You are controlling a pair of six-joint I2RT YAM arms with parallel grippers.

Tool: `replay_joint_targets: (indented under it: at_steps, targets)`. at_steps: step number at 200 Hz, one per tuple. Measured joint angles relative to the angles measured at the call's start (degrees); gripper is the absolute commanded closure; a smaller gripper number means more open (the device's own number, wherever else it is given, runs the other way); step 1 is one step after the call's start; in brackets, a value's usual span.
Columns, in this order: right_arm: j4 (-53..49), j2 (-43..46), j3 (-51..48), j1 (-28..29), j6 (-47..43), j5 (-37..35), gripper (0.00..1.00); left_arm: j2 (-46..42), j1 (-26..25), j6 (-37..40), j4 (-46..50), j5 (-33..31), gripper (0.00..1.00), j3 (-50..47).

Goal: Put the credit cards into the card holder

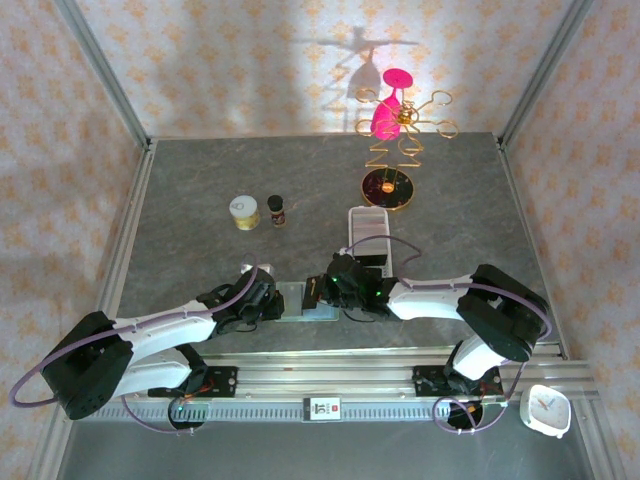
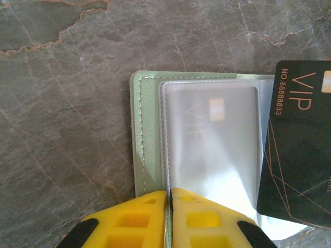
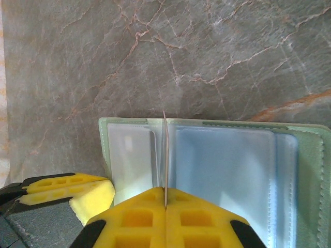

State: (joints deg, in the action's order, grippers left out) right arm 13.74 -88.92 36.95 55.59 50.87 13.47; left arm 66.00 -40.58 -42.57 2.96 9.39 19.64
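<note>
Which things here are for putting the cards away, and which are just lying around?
For the job: green card holder, black card, grey card in its sleeve, left gripper, right gripper.

Just lying about: white tray, round tub, little dark bottle, gold stand, pink glass, white clock.

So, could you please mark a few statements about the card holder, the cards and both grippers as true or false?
1. The card holder lies open on the table. True.
2. The right gripper has its fingers spread apart and empty. False: they are shut on the black VIP card, held on edge above the holder.
3. A silvery card sits inside a clear sleeve. True.
4. The black VIP card is fully tucked into a sleeve. False: it is outside the sleeves, over the holder's right side.
5. The left gripper hangs well clear of the holder. False: its fingers pinch the holder's near edge.
</note>
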Motion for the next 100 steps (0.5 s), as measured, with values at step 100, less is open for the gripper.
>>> replay_joint_targets:
  at_steps: [100]
  targets:
    - [0.13,-0.07,-0.11,0.0,-1.01,3.26,1.0,0.0,-0.22,0.0,-0.02,-0.07,0.87,0.0]
